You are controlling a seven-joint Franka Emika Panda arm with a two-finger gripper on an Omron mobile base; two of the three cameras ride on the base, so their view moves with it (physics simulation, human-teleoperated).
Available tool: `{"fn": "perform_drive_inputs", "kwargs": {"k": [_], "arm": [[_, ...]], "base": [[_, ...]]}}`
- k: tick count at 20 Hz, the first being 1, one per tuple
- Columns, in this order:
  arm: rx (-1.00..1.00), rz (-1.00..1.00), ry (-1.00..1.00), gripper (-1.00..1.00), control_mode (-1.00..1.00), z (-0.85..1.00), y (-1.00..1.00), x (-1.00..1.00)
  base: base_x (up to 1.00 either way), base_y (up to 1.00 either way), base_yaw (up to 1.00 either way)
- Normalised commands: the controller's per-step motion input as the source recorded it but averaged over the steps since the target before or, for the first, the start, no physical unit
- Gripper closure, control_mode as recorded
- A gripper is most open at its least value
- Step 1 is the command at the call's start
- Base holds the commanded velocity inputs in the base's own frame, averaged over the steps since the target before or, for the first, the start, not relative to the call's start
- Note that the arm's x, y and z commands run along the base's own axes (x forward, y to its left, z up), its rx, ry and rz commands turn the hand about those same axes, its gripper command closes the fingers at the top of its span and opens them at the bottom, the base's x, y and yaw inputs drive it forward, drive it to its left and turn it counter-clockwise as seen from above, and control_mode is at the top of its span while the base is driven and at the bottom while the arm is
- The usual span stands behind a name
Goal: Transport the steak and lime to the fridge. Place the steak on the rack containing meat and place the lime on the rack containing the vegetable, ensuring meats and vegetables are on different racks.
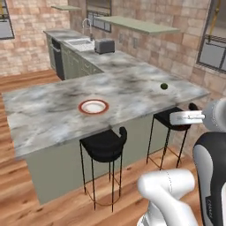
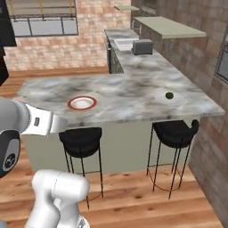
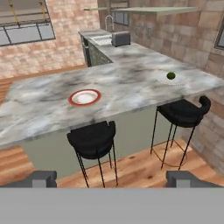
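The fingers (image 3: 112,178) are standing spread wide with nothing between them, hanging back from the island and looking across it from above the two black stools (image 3: 93,139). Ahead of them and off to the right side of the hand view, the lime (image 3: 171,75) is sitting on a pale, round mat or dish (image 3: 162,79) near the far right end of the marble surface (image 3: 52,109), well apart from the fingers. It is looking small, round and firm, so it is likely going to be light but prone to rolling; pinching it across its middle from above seems the safest hold. A red-rimmed plate (image 3: 84,97) is lying closer in and to the left, appearing empty; the steak is not discernible on it. Further back, a toaster (image 3: 121,39) is resting beside the sink (image 3: 99,40).
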Motion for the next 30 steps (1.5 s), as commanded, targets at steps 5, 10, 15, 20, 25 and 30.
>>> {"fn": "perform_drive_inputs", "kwargs": {"k": [5,10,15,20,25,30], "arm": [[0.00,0.00,0.00,-1.00,1.00,0.00,0.00,0.00],[0.00,0.00,0.00,-1.00,1.00,0.00,0.00,0.00],[0.00,0.00,0.00,-1.00,1.00,0.00,0.00,0.00],[0.00,0.00,0.00,-1.00,1.00,0.00,0.00,0.00],[0.00,0.00,0.00,-1.00,1.00,0.00,0.00,0.00],[0.00,0.00,0.00,-1.00,1.00,0.00,0.00,0.00]], "base": [[0.04,-1.00,0.14],[0.18,-0.99,0.01],[0.63,-0.55,0.06],[0.98,-0.19,0.03],[1.00,0.00,0.01],[1.00,-0.08,0.03]]}}
